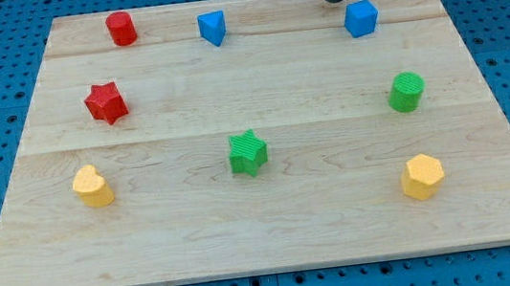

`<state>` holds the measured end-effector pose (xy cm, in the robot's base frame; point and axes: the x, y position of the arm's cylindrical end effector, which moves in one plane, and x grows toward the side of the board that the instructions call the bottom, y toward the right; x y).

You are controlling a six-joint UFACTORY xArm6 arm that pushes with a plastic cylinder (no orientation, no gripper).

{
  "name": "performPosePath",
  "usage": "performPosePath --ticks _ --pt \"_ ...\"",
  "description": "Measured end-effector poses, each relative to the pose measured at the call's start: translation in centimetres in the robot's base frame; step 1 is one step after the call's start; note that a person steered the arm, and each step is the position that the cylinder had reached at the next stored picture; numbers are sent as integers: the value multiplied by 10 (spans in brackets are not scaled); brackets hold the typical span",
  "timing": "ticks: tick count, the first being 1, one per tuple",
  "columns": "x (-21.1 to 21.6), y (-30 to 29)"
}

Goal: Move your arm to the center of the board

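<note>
A: Where does my tip (335, 0) sit on the board (274, 227)?

B: At the far edge, toward the right. The dark rod comes down from the view's top and its lower end rests on the wood just left of and slightly beyond the blue cube (361, 17). The 2 look close, but I cannot tell whether they touch.

A: Is there a claw, open or closed?

B: There is none to read; the arm ends in that plain rod, so nothing is gripped.

A: And the centre of the board?

B: It lies well apart from the tip, nearer and to the left. The closest block to it is the green star (247, 152), a little nearer than the middle.

A: What else is out there?

B: 8 blocks in all. Along the far edge: a red cylinder (121, 28) at the left, then a blue block (212, 27) with a wedge-like shape. A red star (106, 102) sits on the left side, nearer than the cylinder. A green cylinder (406, 91) stands on the right, nearer than the blue cube. In the near row, a yellow block (92, 186) at the left looks heart-like, and a yellow hexagonal block (422, 176) sits at the right.

A: Are any blocks touching?

B: No, all stand well apart from each other
</note>
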<state>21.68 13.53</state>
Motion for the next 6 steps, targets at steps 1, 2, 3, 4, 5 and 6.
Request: performPosePath --ticks 1,2,3,4,5,6 --pt "0 -22" --pt "8 -71" --pt "11 -90" --pt "18 -90" --pt "41 -82" --pt "81 -80"
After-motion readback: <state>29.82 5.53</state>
